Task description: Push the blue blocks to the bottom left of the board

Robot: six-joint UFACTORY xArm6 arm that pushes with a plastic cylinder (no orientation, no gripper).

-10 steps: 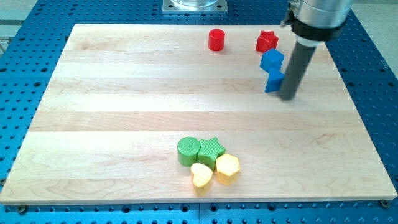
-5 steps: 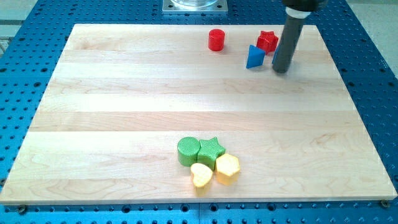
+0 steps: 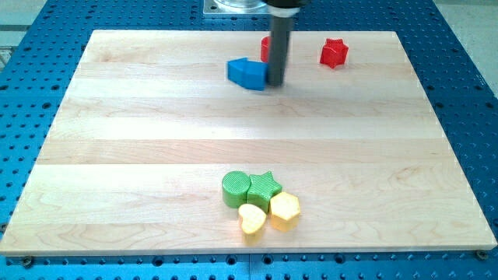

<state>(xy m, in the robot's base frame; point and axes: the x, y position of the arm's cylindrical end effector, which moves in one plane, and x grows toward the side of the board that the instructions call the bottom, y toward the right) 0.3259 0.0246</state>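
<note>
Two blue blocks lie touching near the view's top centre: one on the left, the other on the right; their shapes are hard to make out. My tip rests on the wooden board right against the right side of the right blue block. The rod stands upright and hides part of a red cylinder behind it.
A red star sits at the top right. Near the bottom centre a cluster holds a green cylinder, a green star, a yellow heart and a yellow hexagon.
My tip has swept from the top right leftward to the top centre, carrying both blue blocks left past the red star and red cylinder. The other blocks have not moved.
</note>
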